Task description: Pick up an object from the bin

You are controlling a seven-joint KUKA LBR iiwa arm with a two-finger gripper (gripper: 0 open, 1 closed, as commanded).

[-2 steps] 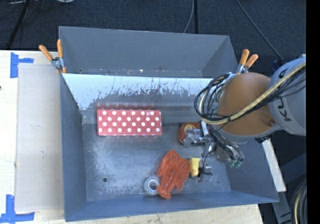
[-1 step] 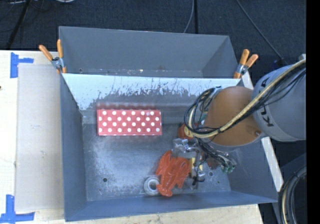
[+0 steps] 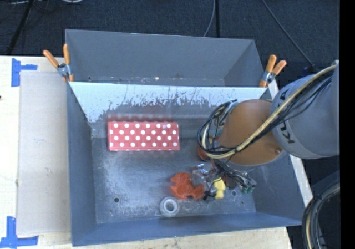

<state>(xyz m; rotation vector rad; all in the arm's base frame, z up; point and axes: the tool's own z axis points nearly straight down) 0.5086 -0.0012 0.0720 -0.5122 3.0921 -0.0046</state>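
My gripper [image 3: 204, 180] is low in the bin's front right part, under the arm's orange cover and cables. Its metal fingertips sit right at a crumpled orange-red thing [image 3: 182, 186] on the bin floor, touching or nearly touching its right side. A small yellow piece [image 3: 218, 187] lies just right of the fingertips, with a small green bit [image 3: 246, 189] beyond it. A clear tape roll [image 3: 169, 206] lies in front of the orange-red thing, near the front wall. Whether anything is between the fingers is hidden.
A flat red box with white polka dots [image 3: 143, 135] lies at the back left of the bin floor. The arm with its orange cover and cable loops hangs over the bin's right side.
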